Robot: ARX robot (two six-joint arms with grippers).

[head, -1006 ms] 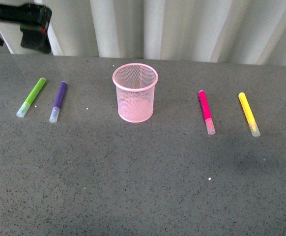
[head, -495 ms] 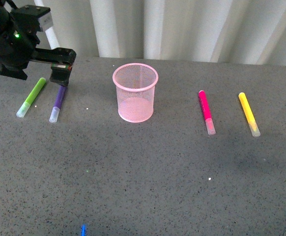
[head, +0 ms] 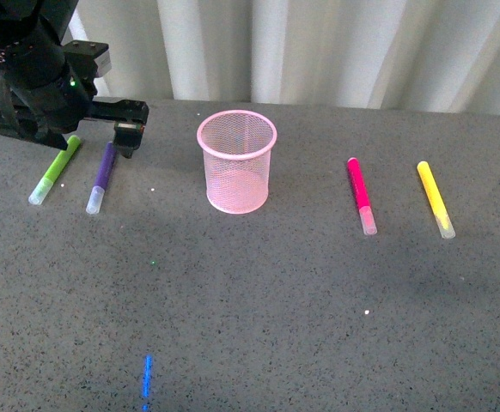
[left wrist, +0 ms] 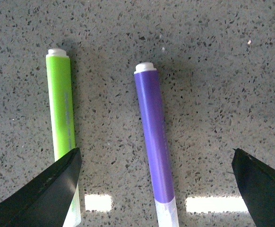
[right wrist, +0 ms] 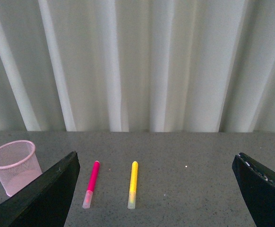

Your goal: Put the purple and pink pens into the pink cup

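Two pens lie flat on the table (head: pixel 276 300), both outside the upright pink mesh cup (head: pixel 237 161) — purple pen (head: pixel 101 178) on its left beside a lime-green marker (head: pixel 55 169), pink pen (head: pixel 361 196) on its right beside a yellow marker (head: pixel 435 199). Left claw (left wrist: pixel 155 151) hangs over the purple pen, jaws spread wide on either side of it. Right claw (right wrist: pixel 155 158) — jaws apart, holding nothing.
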